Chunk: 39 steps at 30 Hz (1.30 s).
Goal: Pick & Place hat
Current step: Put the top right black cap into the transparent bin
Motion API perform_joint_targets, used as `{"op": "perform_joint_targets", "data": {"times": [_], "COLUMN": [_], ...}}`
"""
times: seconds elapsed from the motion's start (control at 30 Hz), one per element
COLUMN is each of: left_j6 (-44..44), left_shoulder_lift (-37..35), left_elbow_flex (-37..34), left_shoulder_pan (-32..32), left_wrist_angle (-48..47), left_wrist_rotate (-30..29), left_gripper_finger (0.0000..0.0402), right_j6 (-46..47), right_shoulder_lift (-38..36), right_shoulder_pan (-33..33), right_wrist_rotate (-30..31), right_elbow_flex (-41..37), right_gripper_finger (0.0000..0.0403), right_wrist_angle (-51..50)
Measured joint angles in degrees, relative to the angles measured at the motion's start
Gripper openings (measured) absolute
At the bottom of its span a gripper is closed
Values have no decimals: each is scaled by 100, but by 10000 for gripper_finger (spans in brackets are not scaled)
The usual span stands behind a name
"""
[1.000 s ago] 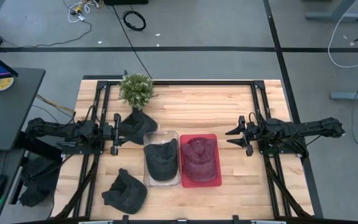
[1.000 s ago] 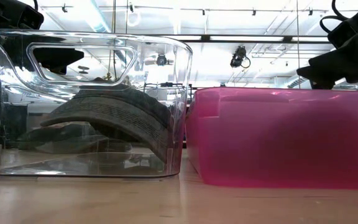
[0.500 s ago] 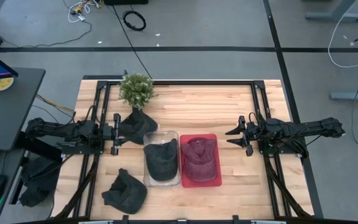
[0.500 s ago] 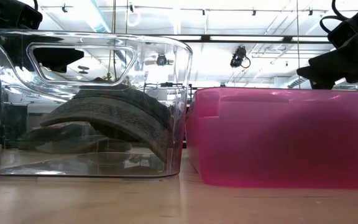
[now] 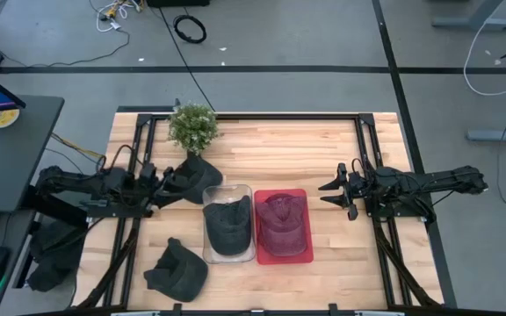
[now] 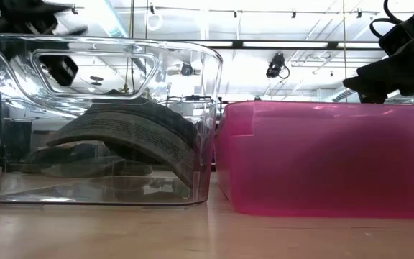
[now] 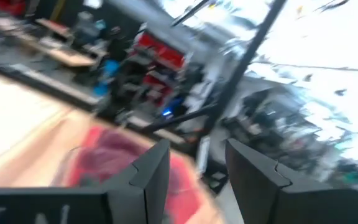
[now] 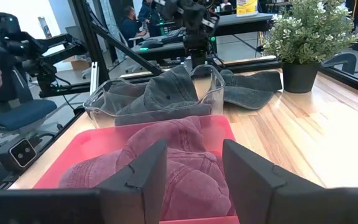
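Note:
A dark grey hat (image 5: 227, 226) lies in the clear bin (image 5: 209, 253), and in the low view it arches on its brim (image 6: 124, 133). A red hat (image 5: 281, 221) fills the pink bin (image 5: 306, 254). A third dark hat (image 5: 197, 176) lies on the table beside the plant pot, and another dark hat (image 5: 177, 270) lies near the table's near edge. My left gripper (image 5: 152, 183) is open, just left of the hat by the pot, and hovers clear of it. My right gripper (image 5: 329, 192) is open, right of the pink bin, with its fingers either side of the red hat (image 8: 166, 168) in its wrist view.
A potted plant (image 5: 191, 128) stands near the table's far edge, left of centre. Black frame rails (image 5: 369, 158) run along both sides of the wooden top. Bare wood lies between the bins and the far edge (image 5: 279, 149) and right of the pink bin (image 5: 341, 246).
My left gripper has turned at the wrist and drawn back a little toward the table's left edge, still in motion, with its wrist view blurred. The hats and the bins have stayed where they were.

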Motion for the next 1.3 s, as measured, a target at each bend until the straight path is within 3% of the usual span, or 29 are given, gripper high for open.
{"op": "perform_joint_targets", "data": {"times": [0.17, 0.37, 0.6, 0.8, 1.0, 1.3], "left_j6": [-103, 174, 727, 1429, 2255, 2105], "left_shoulder_lift": [0, 158, 888, 1745, 3163, 5612], "left_elbow_flex": [0, 0, 6, 652, 1936, 4643], "left_shoulder_pan": [-211, -828, -1515, -2050, -2563, -2848], "left_wrist_angle": [846, 1687, 3017, 3067, 1983, -1962], "left_wrist_rotate": [377, 387, 385, 566, 605, -727], "left_gripper_finger": [161, 161, 161, 161, 161, 161], "right_j6": [0, 0, 0, 0, 0, 0], "right_shoulder_lift": [0, 0, 0, 0, 1, 0], "right_shoulder_pan": [1, 1, 1, 1, 1, 1], "right_wrist_rotate": [0, 0, 0, 0, 0, 0], "right_elbow_flex": [2, 2, 2, 2, 2, 2], "right_gripper_finger": [160, 160, 160, 160, 160, 160], "right_wrist_angle": [0, 0, 0, 0, 1, 0]}}
